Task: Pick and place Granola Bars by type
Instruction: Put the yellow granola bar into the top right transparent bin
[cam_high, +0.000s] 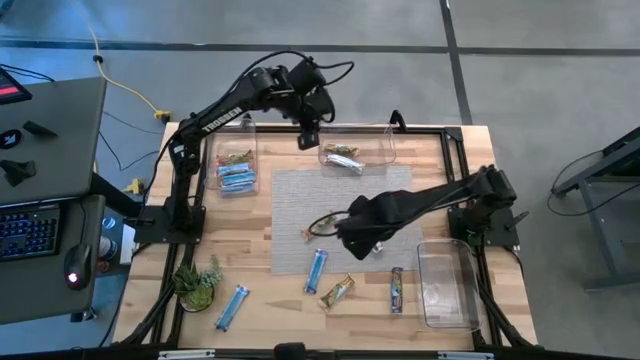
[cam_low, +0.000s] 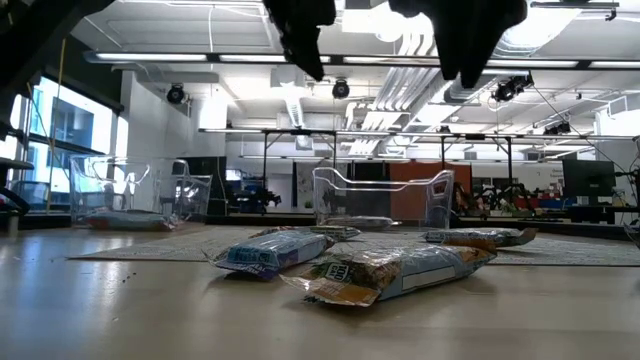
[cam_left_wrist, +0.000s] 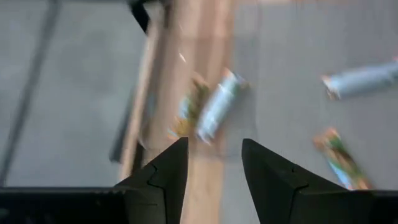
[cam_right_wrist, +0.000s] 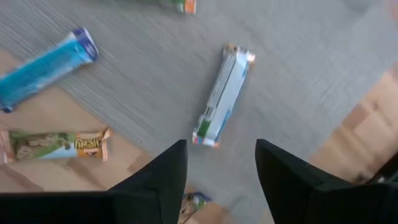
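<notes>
Right hand (cam_right_wrist: 216, 180) spread above white-blue bar (cam_right_wrist: 222, 94) on grey mat (cam_right_wrist: 323, 62); left hand (cam_left_wrist: 214, 174) spread too. Risk: off-centre descent, nudging instead of pinching.

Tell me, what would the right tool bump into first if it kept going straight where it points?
Probably the white and blue granola bar lying on the grey mat. The right tool is open and points right at it, with nothing between them, though depth is hard to judge.

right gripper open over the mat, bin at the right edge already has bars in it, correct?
Not quite. The right gripper is open over the mat, but the right-edge bin is empty in the high view. Bars lie in the two far bins.
</notes>
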